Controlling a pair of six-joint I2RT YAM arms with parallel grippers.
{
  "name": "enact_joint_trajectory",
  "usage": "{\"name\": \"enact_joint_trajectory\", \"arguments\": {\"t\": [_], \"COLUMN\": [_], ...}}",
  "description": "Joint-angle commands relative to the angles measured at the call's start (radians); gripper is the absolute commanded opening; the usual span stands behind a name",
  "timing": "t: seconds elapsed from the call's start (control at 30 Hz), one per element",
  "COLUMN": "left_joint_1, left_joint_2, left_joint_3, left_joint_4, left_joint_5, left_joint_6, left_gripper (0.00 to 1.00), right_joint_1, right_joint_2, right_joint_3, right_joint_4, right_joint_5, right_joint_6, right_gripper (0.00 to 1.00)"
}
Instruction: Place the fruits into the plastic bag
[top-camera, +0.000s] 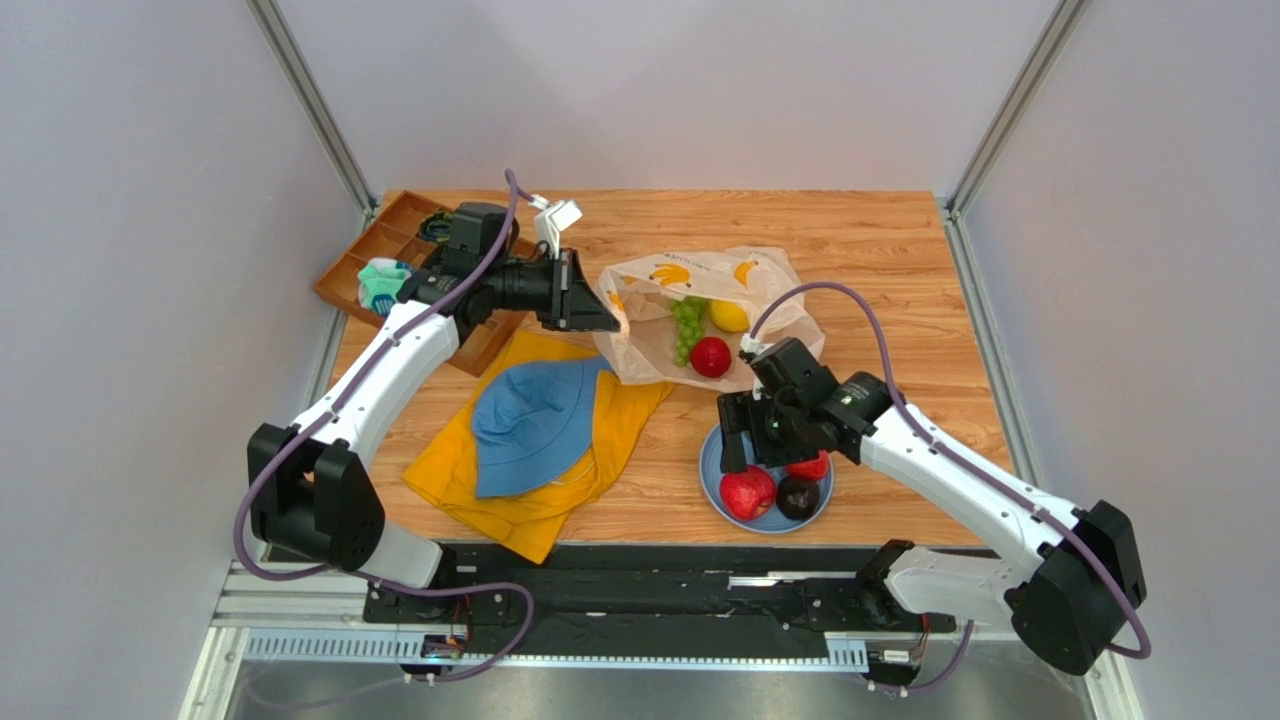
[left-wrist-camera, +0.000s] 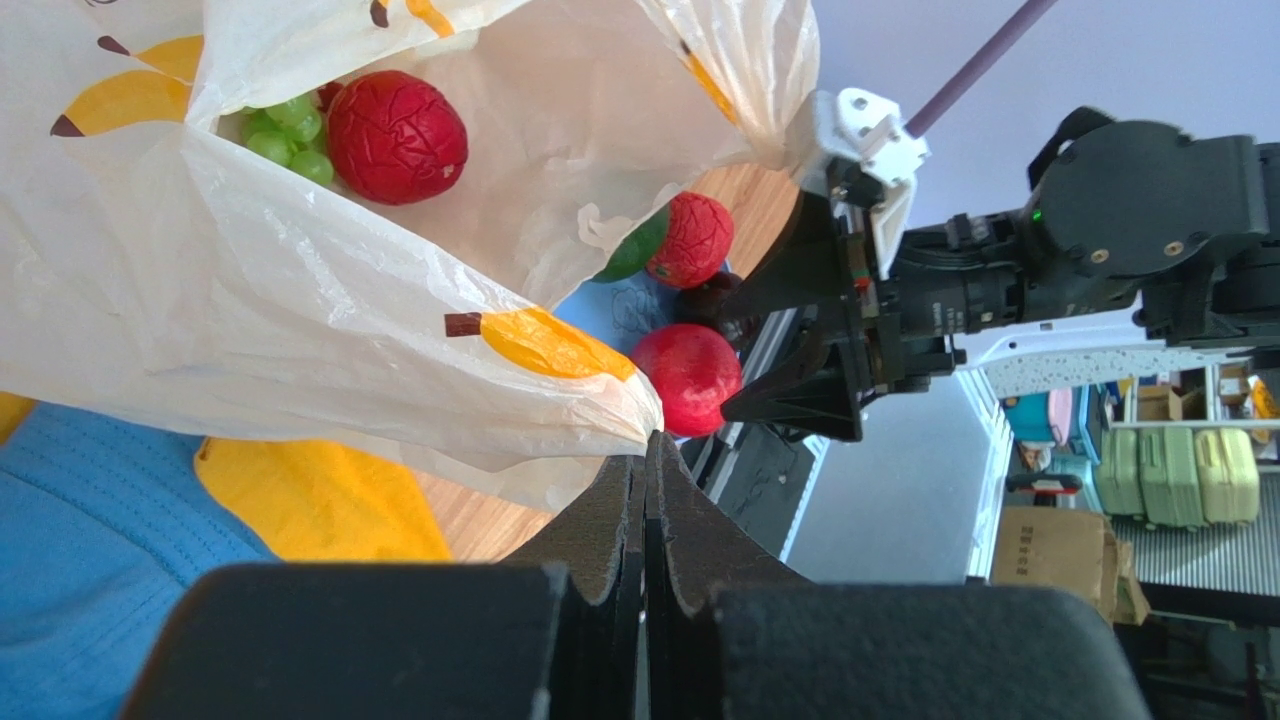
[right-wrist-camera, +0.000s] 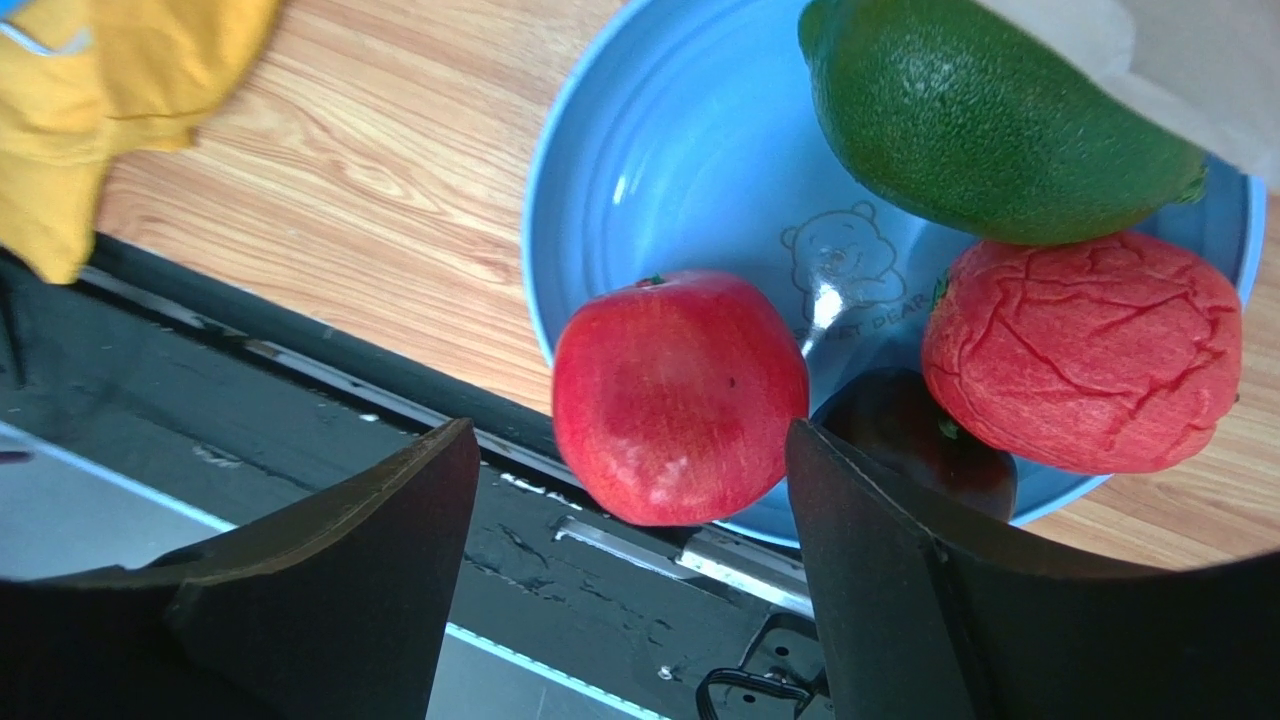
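The plastic bag (top-camera: 706, 308) with banana prints lies open mid-table, holding green grapes (top-camera: 687, 327), a yellow lemon (top-camera: 729, 315) and a red fruit (top-camera: 711, 357). My left gripper (top-camera: 601, 308) is shut on the bag's left rim (left-wrist-camera: 609, 428), holding the mouth open. On the blue plate (top-camera: 718, 483) lie a smooth red fruit (right-wrist-camera: 679, 393), a wrinkled red fruit (right-wrist-camera: 1085, 353), a green oval fruit (right-wrist-camera: 984, 113) and a dark plum (right-wrist-camera: 902, 443). My right gripper (top-camera: 756, 438) is open just above the plate, jaws either side of the smooth red fruit.
A blue hat (top-camera: 538, 425) lies on a yellow cloth (top-camera: 451, 477) left of the plate. A wooden tray (top-camera: 383, 270) with small items sits at the far left. The plate is close to the table's near edge and the black rail (top-camera: 646, 567).
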Motion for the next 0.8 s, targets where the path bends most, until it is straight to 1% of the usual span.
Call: {"name": "enact_joint_trajectory", "arguments": {"t": [0.0,0.1,0.13,0.3,0.53,0.77], "left_joint_1": [0.005,0.005,0.005,0.005,0.005,0.005], "left_joint_2": [0.003,0.005,0.003,0.003,0.003,0.002], "left_joint_3": [0.043,0.043,0.045,0.043,0.045,0.046], "left_joint_4": [0.01,0.01,0.01,0.009,0.01,0.01], "left_joint_5": [0.003,0.003,0.003,0.003,0.003,0.004], "left_joint_6": [0.022,0.021,0.022,0.021,0.021,0.021], "left_gripper": [0.0,0.0,0.0,0.0,0.0,0.0], "right_joint_1": [0.033,0.059,0.066,0.101,0.124,0.133], "right_joint_2": [0.032,0.068,0.081,0.112,0.149,0.178], "right_joint_3": [-0.009,-0.012,-0.014,-0.014,-0.028,-0.051], "right_joint_4": [-0.016,-0.024,-0.024,-0.038,-0.025,0.027], "right_joint_5": [0.076,0.076,0.109,0.16,0.16,0.139], "right_joint_6": [0.022,0.024,0.024,0.03,0.031,0.036], "right_gripper": [0.8,0.81,0.81,0.82,0.83,0.83]}}
